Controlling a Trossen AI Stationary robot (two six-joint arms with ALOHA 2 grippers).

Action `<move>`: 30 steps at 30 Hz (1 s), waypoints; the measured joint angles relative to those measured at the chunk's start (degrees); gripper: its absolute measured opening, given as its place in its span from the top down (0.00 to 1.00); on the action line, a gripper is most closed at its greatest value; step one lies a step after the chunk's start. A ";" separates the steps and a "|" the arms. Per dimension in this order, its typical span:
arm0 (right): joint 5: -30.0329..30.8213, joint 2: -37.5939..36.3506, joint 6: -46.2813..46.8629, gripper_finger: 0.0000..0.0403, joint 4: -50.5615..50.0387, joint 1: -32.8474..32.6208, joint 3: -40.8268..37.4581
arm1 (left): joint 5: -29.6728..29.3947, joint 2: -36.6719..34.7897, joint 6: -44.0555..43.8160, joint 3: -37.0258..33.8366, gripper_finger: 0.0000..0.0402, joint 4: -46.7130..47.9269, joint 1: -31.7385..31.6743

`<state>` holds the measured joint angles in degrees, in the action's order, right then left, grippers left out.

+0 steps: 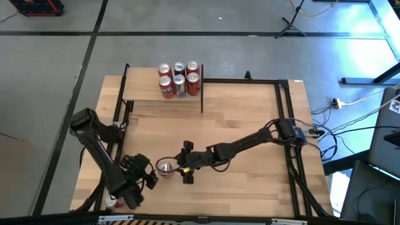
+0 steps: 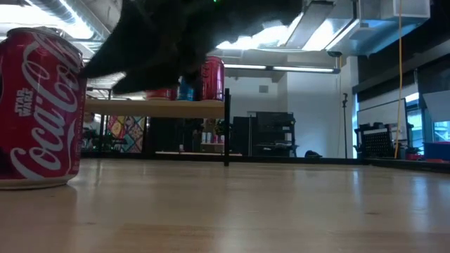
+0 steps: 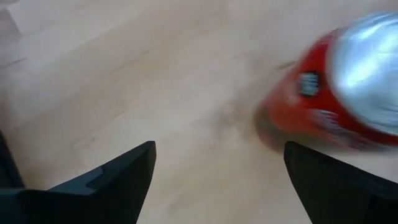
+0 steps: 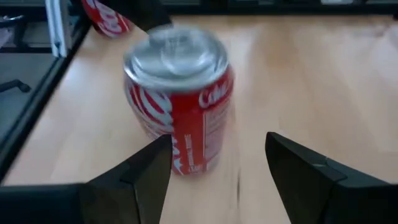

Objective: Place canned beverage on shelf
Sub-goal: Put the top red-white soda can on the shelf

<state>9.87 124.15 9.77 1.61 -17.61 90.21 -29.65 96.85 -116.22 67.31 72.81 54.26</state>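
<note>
A red cola can [image 1: 164,167] stands upright on the tabletop near the front, left of the middle. In the right wrist view the can [image 4: 180,93] is just ahead of my open right gripper [image 4: 217,140], nearer one finger. From above, my right gripper [image 1: 181,164] reaches it from the table's right, slanting down. My left gripper [image 1: 147,175] is open and empty just left of the can [image 3: 348,93]. The shelf [image 1: 164,100], a small wood board on black posts, stands at the far left with several cans [image 1: 179,80] on top.
A second red can [image 1: 111,201] sits at the table's front left corner beside the left arm; it also shows in the right wrist view [image 4: 106,15]. A red can [image 2: 39,109] fills the low view's left. A black frame [image 1: 284,112] edges the table's right side.
</note>
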 joint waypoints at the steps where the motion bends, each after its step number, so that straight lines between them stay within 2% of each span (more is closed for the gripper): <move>1: -0.01 -1.10 -0.03 0.38 -1.16 0.00 0.00 | 0.12 -1.39 0.54 0.39 0.13 0.07 0.37; 7: 0.22 -5.78 -0.21 0.38 -6.81 -0.02 0.09 | 0.19 -9.91 4.29 3.63 0.13 -2.14 1.79; 12: 2.76 -6.94 -0.23 0.38 -7.75 0.00 0.09 | -6.29 -12.99 3.14 4.06 0.13 -6.18 1.16; 15: 2.90 -6.87 -0.21 0.38 -9.93 0.00 0.00 | -7.88 -12.70 4.23 4.06 0.13 -9.09 -0.58; 20: 2.99 -6.87 -0.01 0.38 -13.98 0.00 0.00 | -6.96 -10.00 10.56 4.06 0.13 -13.68 -4.30; 24: 3.04 -7.35 -0.03 0.38 -17.28 -0.02 0.02 | -4.10 -8.72 14.07 4.06 0.13 -13.68 -6.97; 30: 3.04 -7.77 -0.06 0.38 -22.03 -0.07 0.02 | -3.89 -6.74 17.33 4.06 0.13 -13.70 -8.51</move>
<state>12.90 116.38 9.72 -20.42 -17.67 90.24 -33.54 90.11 -98.88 71.37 59.11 45.75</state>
